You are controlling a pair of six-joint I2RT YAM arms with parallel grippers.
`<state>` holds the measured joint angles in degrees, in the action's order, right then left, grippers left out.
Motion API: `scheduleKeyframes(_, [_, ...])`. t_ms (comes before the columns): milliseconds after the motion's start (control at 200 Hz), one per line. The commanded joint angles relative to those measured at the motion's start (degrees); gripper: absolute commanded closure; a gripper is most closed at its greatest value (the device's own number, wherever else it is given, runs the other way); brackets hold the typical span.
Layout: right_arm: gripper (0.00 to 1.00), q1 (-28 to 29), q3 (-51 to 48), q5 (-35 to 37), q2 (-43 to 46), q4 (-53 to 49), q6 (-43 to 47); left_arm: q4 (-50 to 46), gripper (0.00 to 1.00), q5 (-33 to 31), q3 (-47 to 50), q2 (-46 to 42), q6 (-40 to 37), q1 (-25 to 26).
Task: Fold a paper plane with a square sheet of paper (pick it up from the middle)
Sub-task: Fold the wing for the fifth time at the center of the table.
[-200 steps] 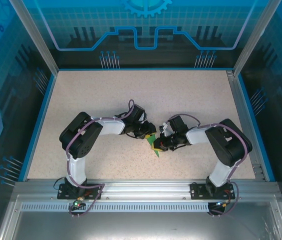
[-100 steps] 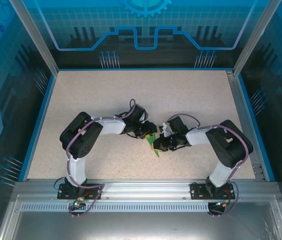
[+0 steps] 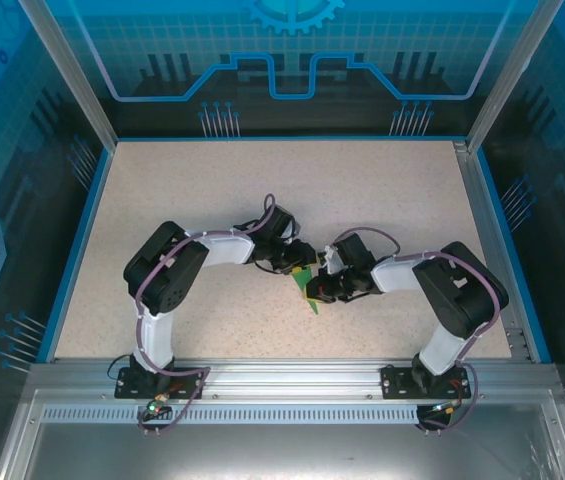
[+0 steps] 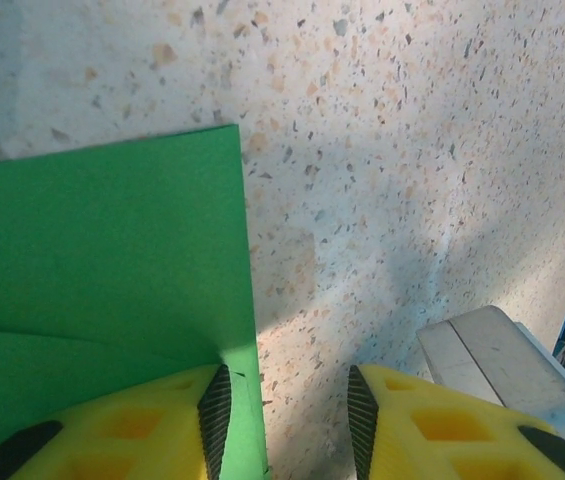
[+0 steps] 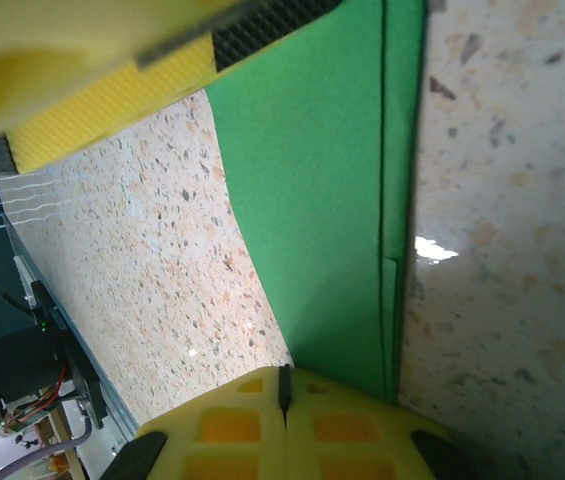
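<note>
Left jaws widened; right jaws pinch paper plane.

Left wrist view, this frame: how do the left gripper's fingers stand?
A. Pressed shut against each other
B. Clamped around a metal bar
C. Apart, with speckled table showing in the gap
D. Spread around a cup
C: the left gripper has its two yellow fingers apart, with bare speckled table visible in the gap between them and the green paper lying beside and under one finger.
</note>
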<state>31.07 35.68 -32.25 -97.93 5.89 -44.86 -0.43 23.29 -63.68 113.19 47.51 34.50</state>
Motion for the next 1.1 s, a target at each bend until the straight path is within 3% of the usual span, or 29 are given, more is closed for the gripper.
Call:
scheduleKeyframes(0, [1.0, 1.9, -3.5, 10.8, -5.6, -12.7, 2.1, 4.0, 0.59, -0.1, 1.9, 1.8, -0.6, -2.8])
scheduleKeyframes(110, [1.0, 2.0, -3.7, 11.0, -5.6, -13.3, 2.4, 6.8, 0.58, 1.6, 3.0, 1.5, -0.6, -5.1])
scheduleKeyframes(475, [1.0, 1.9, -3.0, 11.0, -3.7, -15.0, 3.4, 3.4, 0.55, 4.4, -1.6, 1.3, -9.2, -11.9])
scheduleKeyframes(620, [1.0, 1.9, -2.0, 10.4, -3.5, -15.0, 3.6, 2.4, 0.52, 5.9, -1.9, -2.9, -8.7, -13.8])
scheduleKeyframes(800, [1.0, 1.9, -1.1, 10.4, -3.9, -14.9, 3.0, 9.0, 0.51, 6.2, 5.4, -10.5, -2.5, -13.0])
scheduleKeyframes(920, [1.0, 1.9, -0.7, 10.5, -4.1, -15.0, 2.9, 11.0, 0.55, 5.1, 10.5, -14.7, -1.2, -10.6])
scheduleKeyframes(1095, [1.0, 1.9, -0.7, 10.1, -4.6, -14.3, 2.8, 12.9, 0.63, 5.9, 12.3, -12.9, -1.0, -4.7])
